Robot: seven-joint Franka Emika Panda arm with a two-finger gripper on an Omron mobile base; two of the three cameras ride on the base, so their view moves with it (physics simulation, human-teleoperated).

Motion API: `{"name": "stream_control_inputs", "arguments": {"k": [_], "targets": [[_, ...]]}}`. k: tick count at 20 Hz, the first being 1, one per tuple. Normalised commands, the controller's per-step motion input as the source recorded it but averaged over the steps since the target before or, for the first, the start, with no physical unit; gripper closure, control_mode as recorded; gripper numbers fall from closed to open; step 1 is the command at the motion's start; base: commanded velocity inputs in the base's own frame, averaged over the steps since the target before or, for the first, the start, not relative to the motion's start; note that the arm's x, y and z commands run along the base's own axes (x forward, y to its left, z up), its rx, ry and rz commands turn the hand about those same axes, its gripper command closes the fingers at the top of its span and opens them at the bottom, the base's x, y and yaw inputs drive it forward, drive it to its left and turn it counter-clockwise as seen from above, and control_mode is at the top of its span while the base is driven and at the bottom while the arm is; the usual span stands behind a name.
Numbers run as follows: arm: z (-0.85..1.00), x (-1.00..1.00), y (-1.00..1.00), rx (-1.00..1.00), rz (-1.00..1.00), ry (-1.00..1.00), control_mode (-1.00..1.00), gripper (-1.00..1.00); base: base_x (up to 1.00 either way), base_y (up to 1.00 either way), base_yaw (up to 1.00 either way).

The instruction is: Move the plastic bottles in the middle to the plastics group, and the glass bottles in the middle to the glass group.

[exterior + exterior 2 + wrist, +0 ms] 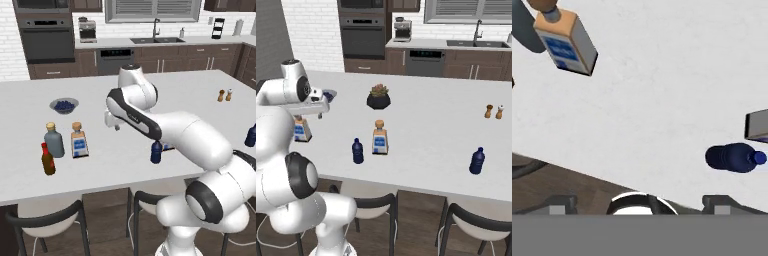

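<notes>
On the left of the left base view, a slim brown bottle with a red cap [48,160] is seen near the front edge of the white surface [30,100], just in front of a squat grey-blue bottle with a tan cap [53,141]. Just right of these, one clear labelled bottle with a cork stopper [78,141] is stood upright, close beside the grey-blue one. Behind them, a bowl of dark berries [64,105] is placed. Further right, the jaws [111,125] are held above the surface, spread wide with nothing between them. Right of that, in the middle, a small dark blue bottle [156,152] is stood upright, and a second clear labelled bottle [380,138] is found just beside it, largely hidden by the arm in the left base view. A dark potted plant [378,97] is set behind the middle pair. Far right, another dark blue bottle [476,161] is stood alone near the front edge, well apart from the middle pair, with two small shakers [494,111] behind it.
</notes>
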Motion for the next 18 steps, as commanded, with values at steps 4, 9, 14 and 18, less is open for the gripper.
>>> {"name": "stream_control_inputs", "arguments": {"k": [4, 9, 14, 18], "targets": [[0.01, 0.0, -0.71, -0.1, -0.07, 0.19, -1.0, -1.0, 0.0, 0.0, 0.0], [-0.09, -0.25, -0.48, -0.09, -0.07, 0.09, -1.0, -1.0, 0.0, 0.0, 0.0], [-0.23, -0.38, -0.53, 0.0, -0.02, -0.06, -1.0, -1.0, 0.0, 0.0, 0.0], [-0.27, -0.09, -0.08, 0.0, 0.0, -0.04, -1.0, -1.0, 0.0, 0.0, 0.0]]}}
